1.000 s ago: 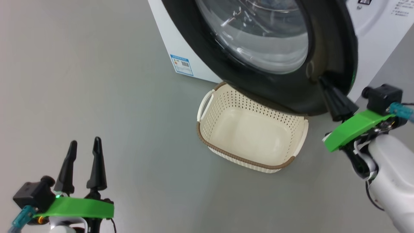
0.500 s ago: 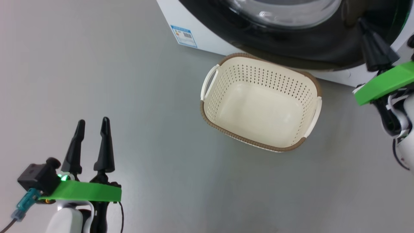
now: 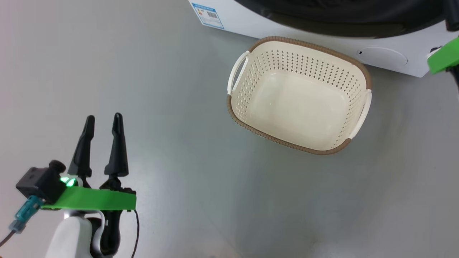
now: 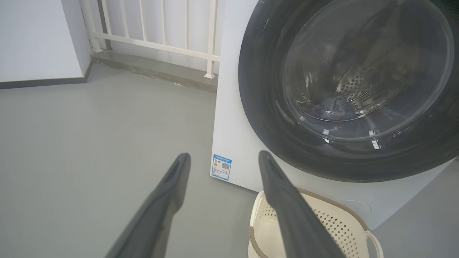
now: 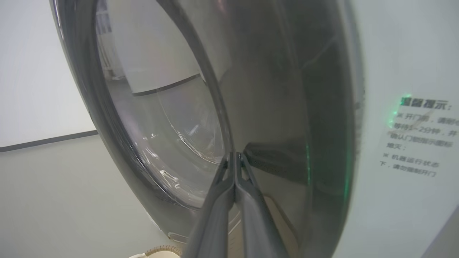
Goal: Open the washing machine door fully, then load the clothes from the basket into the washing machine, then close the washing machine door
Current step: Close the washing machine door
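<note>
Here, right hand (image 5: 235,154), pressed together, points at the glossy black round door (image 5: 287,71); left hand (image 3: 103,115) spread.

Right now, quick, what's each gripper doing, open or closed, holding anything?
Left gripper: open, holding nothing.
Right gripper: shut, fingers pressed together, empty, tips by the washing machine door.

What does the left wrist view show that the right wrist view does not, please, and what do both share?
Left wrist view: the open left gripper, a white barred railing and the blue sticker. Right wrist view: the shut right gripper and a grey printed notice. Both: the round, black-rimmed glass washing machine door on the white washing machine, plus the cream perforated basket with its brown rim.
</note>
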Robot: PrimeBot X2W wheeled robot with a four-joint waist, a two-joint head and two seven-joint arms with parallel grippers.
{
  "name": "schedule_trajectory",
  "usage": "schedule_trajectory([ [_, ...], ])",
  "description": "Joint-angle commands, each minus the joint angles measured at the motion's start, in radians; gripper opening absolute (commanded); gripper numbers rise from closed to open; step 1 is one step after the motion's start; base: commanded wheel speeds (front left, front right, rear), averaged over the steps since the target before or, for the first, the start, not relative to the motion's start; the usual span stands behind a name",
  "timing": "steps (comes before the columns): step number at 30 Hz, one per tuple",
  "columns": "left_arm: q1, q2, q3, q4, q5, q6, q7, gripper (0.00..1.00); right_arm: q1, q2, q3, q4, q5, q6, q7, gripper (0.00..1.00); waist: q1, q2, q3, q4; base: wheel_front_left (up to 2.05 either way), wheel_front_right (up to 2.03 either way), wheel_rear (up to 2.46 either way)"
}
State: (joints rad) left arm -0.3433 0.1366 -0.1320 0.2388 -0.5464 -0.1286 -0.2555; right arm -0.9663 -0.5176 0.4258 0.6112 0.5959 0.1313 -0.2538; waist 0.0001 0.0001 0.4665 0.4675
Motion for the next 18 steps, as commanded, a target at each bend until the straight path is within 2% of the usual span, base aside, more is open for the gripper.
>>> schedule_trajectory([
  [1,-0.016,0.033,0.030,-0.026,-0.009,-0.002,-0.006,1.00,-0.023,-0.022,0.001,-0.012,-0.011,-0.001,-0.008,0.00,-0.0001,-0.0001,0.012,0.004,0.00,0.00,0.00],
  [7,-0.027,0.032,0.025,-0.027,-0.013,-0.002,-0.006,1.00,-0.094,-0.041,-0.001,0.018,-0.029,-0.001,-0.008,0.00,-0.0001,-0.0001,0.033,0.007,0.00,0.00,0.00],
  [18,-0.032,0.025,0.026,-0.023,-0.013,-0.002,-0.006,1.00,-0.147,-0.024,-0.001,0.059,-0.038,-0.001,-0.008,0.00,-0.0001,-0.0001,0.029,0.003,0.00,0.00,0.00],
])
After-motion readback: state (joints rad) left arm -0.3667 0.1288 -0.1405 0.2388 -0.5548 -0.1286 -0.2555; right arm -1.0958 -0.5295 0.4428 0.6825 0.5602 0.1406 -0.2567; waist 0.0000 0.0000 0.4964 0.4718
